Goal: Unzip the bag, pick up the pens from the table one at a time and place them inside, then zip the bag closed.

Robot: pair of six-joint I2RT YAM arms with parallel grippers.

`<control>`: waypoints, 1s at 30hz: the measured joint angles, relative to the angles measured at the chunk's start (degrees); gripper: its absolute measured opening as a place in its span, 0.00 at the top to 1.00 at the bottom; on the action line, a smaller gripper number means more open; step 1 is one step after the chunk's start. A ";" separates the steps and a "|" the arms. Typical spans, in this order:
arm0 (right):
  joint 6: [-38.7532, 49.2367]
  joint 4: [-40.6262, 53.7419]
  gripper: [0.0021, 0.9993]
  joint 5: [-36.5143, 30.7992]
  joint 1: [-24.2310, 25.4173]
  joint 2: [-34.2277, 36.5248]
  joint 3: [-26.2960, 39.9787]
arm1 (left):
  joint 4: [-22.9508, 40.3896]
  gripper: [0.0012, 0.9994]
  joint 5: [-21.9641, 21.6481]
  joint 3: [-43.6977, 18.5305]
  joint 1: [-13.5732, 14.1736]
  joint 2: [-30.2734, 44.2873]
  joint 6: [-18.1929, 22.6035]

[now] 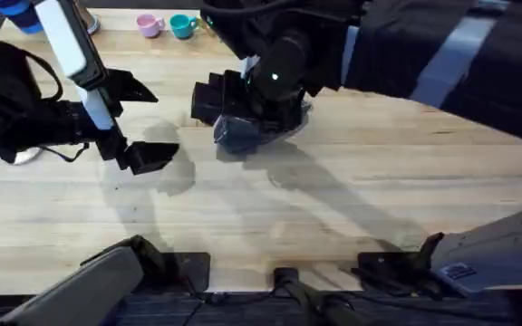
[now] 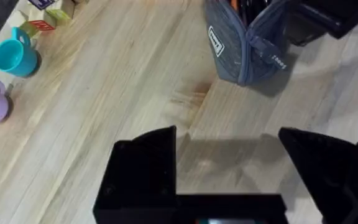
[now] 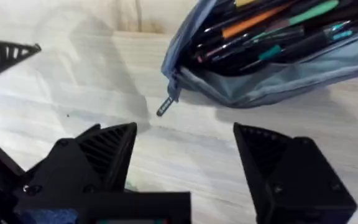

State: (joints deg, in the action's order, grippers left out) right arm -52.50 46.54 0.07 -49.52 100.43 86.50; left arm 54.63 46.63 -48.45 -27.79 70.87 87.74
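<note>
Right gripper [image 3: 185,155] spread, left gripper [image 2: 229,171] spread; bag [image 3: 278,68] unzipped, pens [image 3: 272,31] inside.

Wide light-wood butcher-block table [image 1: 333,199] with visible plank strips. Oblong grey-blue fabric pouch [image 1: 243,134] resting on it toward the far middle, zipper open, stick pens [image 3: 272,31] inside. At the far edge, small pink cup [image 1: 149,24] just beside small teal cup [image 1: 182,25]. Coloured wooden blocks [image 2: 45,18] near the cups.
</note>
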 joint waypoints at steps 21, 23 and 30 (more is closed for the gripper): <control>-1.96 -9.44 0.13 -0.50 -1.27 8.24 0.00 | -0.04 0.01 -0.15 0.00 0.00 0.00 0.00; -2.13 -9.98 0.22 -1.08 -1.27 8.63 0.00 | -0.04 0.01 -0.15 0.00 0.00 0.00 0.00; -2.39 -10.54 0.35 -2.18 -1.27 8.82 0.00 | -0.04 0.01 -0.15 0.00 0.00 0.00 0.00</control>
State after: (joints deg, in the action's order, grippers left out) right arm -54.89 36.00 -2.12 -50.78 109.25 86.50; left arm 54.59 46.48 -48.45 -27.79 70.87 87.74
